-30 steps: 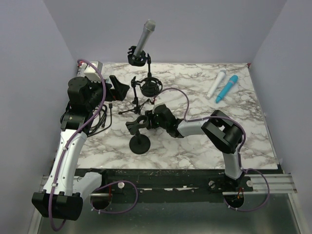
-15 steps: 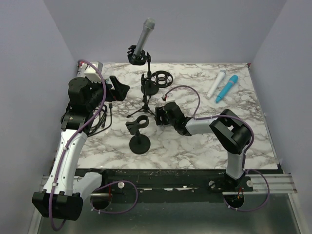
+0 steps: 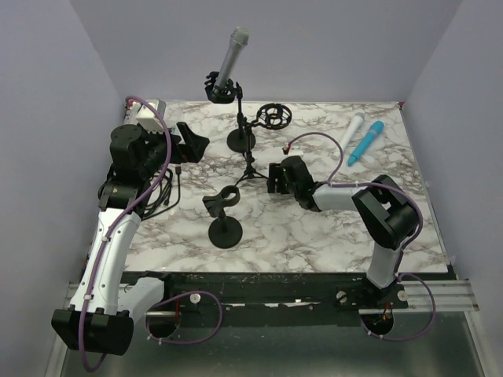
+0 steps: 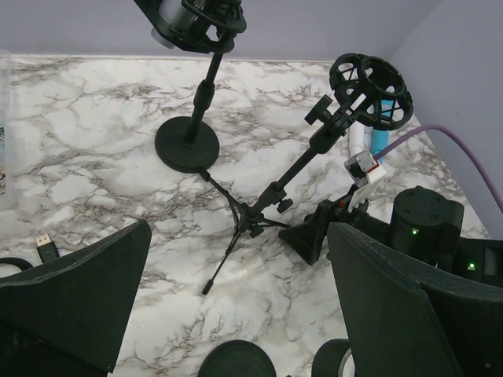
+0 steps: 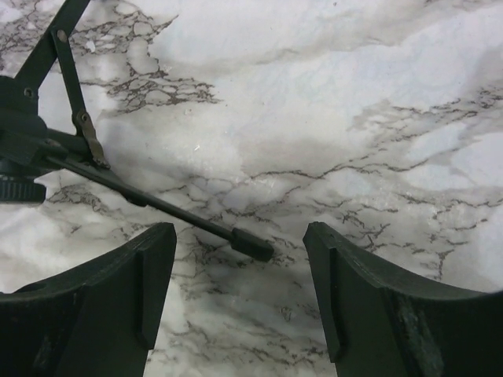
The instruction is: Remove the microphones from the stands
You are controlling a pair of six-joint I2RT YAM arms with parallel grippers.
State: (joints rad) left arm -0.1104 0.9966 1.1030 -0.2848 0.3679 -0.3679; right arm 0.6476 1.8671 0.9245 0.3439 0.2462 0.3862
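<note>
The grey microphone (image 3: pixel 233 53) sits tilted in a black clip on a round-base stand (image 3: pixel 240 140) at the back of the table. In the left wrist view only its lower end (image 4: pixel 169 12) shows, above the stand's base (image 4: pixel 187 144). My left gripper (image 3: pixel 192 141) is open and empty, left of that stand; its fingers (image 4: pixel 71 290) frame the view. My right gripper (image 3: pixel 271 177) is open and empty, low over the marble, next to a tripod leg's foot (image 5: pixel 253 244) that lies between its fingers (image 5: pixel 393 306).
A tripod stand (image 3: pixel 251 169) with an empty shock mount (image 3: pixel 274 116) stands just right of the microphone stand. An empty clip stand (image 3: pixel 224 228) stands near the front. A white microphone (image 3: pixel 349 133) and a blue one (image 3: pixel 366 142) lie back right. Cables (image 3: pixel 161 192) lie at the left.
My right gripper has drawn back to the right, and the tripod stand with the shock mount has shifted right with it. The left arm and the grey microphone have not moved.
</note>
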